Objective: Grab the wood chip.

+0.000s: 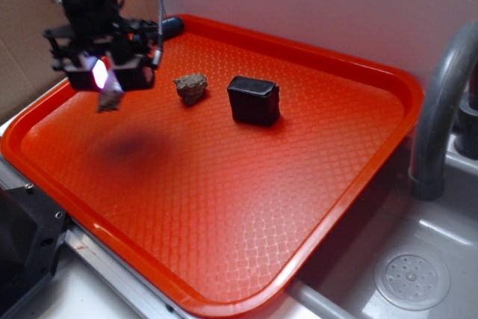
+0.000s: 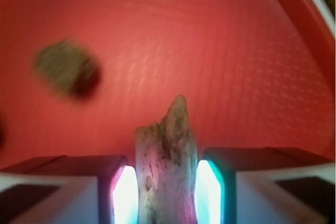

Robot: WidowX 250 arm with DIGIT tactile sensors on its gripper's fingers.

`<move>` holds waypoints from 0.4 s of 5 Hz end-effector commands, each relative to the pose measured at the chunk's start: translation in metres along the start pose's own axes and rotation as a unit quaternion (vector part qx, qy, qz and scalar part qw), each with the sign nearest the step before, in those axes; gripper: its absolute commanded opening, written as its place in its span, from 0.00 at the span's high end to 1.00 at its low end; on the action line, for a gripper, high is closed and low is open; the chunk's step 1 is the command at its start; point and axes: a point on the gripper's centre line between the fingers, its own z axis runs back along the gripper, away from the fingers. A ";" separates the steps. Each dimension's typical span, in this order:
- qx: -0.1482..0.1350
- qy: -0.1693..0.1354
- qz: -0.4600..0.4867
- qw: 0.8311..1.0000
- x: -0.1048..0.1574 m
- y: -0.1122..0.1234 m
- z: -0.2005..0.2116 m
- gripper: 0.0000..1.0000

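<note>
A black robot arm hangs over the far left part of an orange tray (image 1: 314,207). Its gripper (image 1: 109,89) is closed on the wood chip (image 1: 110,98), a small tan sliver that sticks out below the glowing pads and is lifted clear of the tray, with a soft shadow beneath it. In the wrist view the wood chip (image 2: 167,166) sits pinched between both pads (image 2: 125,195), its pointed end poking forward. To the right, well apart, lie a lumpy grey-brown rock (image 1: 191,87) and a dark block (image 1: 254,100). To do the hold well, the squeeze should be kept firm and the lift steady and vertical, since the rough sliver could pivot or slip.
</note>
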 end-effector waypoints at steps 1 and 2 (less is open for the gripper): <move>-0.045 -0.105 -0.102 0.988 0.009 0.027 0.082 1.00; -0.053 -0.091 -0.116 0.988 0.023 0.032 0.084 1.00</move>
